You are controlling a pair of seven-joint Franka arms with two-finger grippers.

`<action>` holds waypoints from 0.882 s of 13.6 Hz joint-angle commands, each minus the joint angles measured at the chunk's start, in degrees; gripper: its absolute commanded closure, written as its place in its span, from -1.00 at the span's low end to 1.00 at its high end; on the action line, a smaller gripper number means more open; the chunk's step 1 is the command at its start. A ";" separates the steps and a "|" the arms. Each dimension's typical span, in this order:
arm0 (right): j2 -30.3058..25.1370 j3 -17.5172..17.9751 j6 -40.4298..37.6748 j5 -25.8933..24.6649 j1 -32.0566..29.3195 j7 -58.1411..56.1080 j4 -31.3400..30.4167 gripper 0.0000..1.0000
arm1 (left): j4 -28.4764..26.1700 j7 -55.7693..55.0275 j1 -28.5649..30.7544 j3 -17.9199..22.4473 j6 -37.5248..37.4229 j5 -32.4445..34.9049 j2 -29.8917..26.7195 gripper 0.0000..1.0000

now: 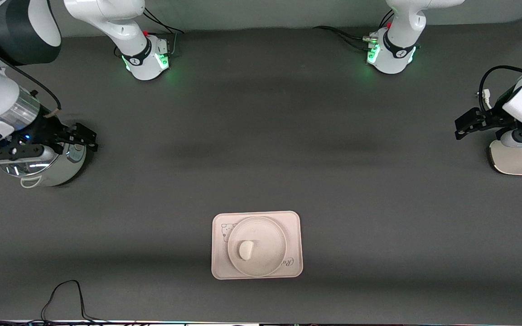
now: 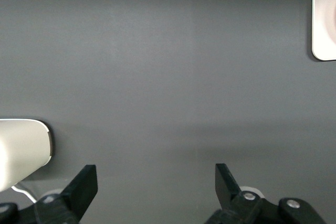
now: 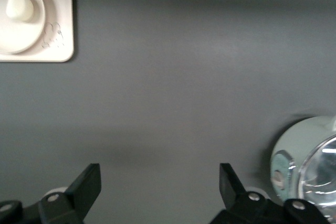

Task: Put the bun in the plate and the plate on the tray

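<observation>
Bun (image 1: 246, 250) sits on the plate (image 1: 270, 235), itself on the tray (image 1: 295, 226), well apart from both arms, the left tool (image 1: 476, 123) and right tool (image 1: 68, 140) spread empty at the desk's (image 1: 261, 136) ends; seemingly nothing remains but keeping clear.

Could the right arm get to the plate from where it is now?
Probably yes. The right claw is open over a pot at its end of the table, and only bare mat lies between it and the plate on the tray.
</observation>
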 commanded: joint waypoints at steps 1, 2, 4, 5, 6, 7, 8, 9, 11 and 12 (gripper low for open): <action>-2.00 -0.08 -0.69 -0.77 -2.68 -4.77 -2.04 -1.00 | 0.87 -0.79 -0.59 0.21 -0.21 0.19 0.16 -1.00; -2.17 -0.35 -2.28 -0.77 -2.51 -4.42 -0.99 -1.00 | 0.87 -0.88 -0.59 0.21 -0.21 0.19 0.16 -1.00; -2.35 -0.18 -4.48 -0.69 -2.42 -3.19 0.42 -1.00 | 0.87 -0.88 -0.59 0.21 -0.21 0.19 0.16 -1.00; -2.35 -0.09 -6.06 -0.16 -2.42 -2.32 1.03 -1.00 | 0.87 -0.79 -0.59 0.21 -0.21 0.19 0.16 -1.00; -2.44 0.09 -7.38 1.23 -2.42 -1.35 1.47 -1.00 | 0.87 -0.88 -0.59 0.21 -0.38 0.19 0.16 -1.00; -2.70 0.18 -7.92 1.33 -2.42 -1.69 1.91 -1.00 | 0.87 -0.79 -0.59 0.21 -0.47 0.19 0.07 -1.00; -2.70 0.18 -8.01 1.33 -2.42 -1.78 2.01 -1.00 | 1.04 -0.71 -0.50 0.21 -0.38 0.19 0.07 -1.00; -2.62 0.26 -8.01 1.42 -2.42 -1.70 1.92 -1.00 | 1.74 -0.53 -0.50 0.21 -0.47 0.19 0.07 -1.00; -2.27 0.27 -8.01 1.42 -1.28 -1.61 1.92 -1.00 | 2.97 0.44 -0.24 0.21 -1.69 0.19 0.07 -1.00; -2.18 0.27 -8.01 1.42 -1.19 -1.78 1.92 -1.00 | 3.59 0.53 -0.06 0.38 -3.09 0.19 0.07 -1.00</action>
